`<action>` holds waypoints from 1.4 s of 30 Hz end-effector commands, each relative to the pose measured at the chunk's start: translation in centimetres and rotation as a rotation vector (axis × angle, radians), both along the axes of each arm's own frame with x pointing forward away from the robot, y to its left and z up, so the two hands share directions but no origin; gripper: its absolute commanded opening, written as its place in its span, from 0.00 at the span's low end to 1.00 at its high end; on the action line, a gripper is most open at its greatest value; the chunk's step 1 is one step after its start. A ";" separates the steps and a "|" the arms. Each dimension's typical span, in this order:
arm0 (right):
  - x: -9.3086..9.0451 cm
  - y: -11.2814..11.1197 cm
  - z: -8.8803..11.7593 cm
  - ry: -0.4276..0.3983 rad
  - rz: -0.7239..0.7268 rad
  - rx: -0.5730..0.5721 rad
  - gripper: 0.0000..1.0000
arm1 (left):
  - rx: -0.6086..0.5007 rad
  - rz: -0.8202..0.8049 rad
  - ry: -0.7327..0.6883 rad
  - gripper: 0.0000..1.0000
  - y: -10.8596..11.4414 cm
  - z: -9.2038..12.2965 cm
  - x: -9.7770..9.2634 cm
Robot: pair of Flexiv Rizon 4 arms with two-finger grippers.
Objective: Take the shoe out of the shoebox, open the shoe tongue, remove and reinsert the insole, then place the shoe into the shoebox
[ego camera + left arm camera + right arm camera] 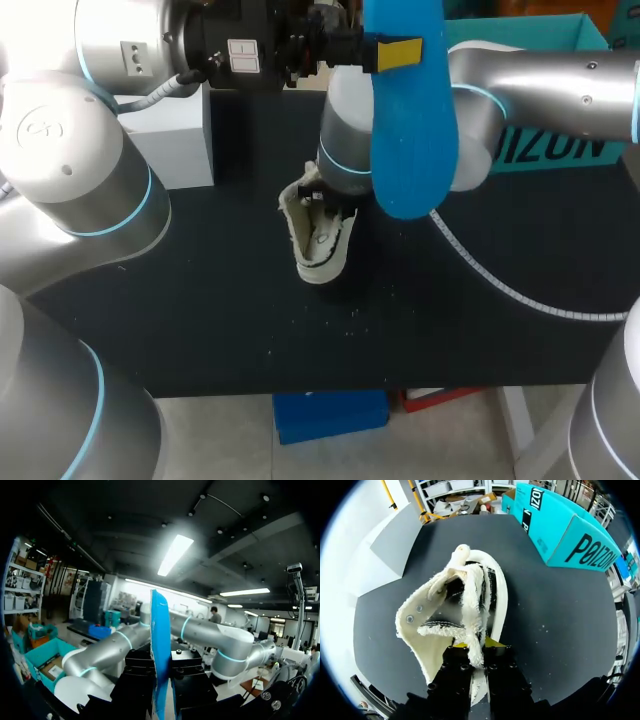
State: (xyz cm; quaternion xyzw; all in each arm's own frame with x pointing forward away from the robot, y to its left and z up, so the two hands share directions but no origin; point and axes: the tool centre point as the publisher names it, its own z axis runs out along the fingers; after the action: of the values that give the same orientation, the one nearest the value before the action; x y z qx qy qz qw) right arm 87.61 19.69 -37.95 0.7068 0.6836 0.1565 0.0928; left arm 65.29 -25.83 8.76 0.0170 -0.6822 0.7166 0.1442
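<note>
A cream fleece-lined shoe [318, 240] lies on the black table, its collar spread wide. My right gripper [322, 200] comes down onto it. In the right wrist view the fingers pinch the shoe's fluffy tongue [472, 605] from both sides, so the right gripper [476, 644] is shut on it. My left gripper [385, 50] is raised high above the table and shut on the blue insole [410, 130], which hangs over the shoe. In the left wrist view the insole [161, 650] stands edge-on between the black fingers, clamped by the left gripper [161, 690]. The teal shoebox [560, 150] stands at the back right.
A white box [175, 140] stands at the back left of the table. A pale corrugated cable [500, 285] runs from the right arm across the table's right side. The table's front edge [330, 385] is near, with bare surface ahead of the shoe.
</note>
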 end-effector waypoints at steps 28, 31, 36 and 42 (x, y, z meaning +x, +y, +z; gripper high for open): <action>-0.3 0.1 5.8 0.274 0.298 0.632 1.00 | 0.002 0.002 0.000 0.00 -0.1 0.0 0.0; -0.2 -0.4 5.9 0.276 0.282 0.656 1.00 | 0.002 0.002 0.000 0.00 -0.1 0.0 0.0; -0.4 -2.3 7.6 0.217 0.240 0.757 1.00 | 0.002 0.002 0.000 0.00 -0.1 0.0 0.0; 0.2 -3.1 9.2 0.182 0.227 0.863 1.00 | 0.002 0.002 0.000 0.00 -0.1 0.0 0.0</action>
State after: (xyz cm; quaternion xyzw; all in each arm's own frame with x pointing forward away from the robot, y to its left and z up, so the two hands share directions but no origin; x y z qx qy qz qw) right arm 88.59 17.54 -28.95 0.6323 0.6565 0.3252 -0.2518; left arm 65.29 -25.83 8.76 0.0170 -0.6822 0.7166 0.1442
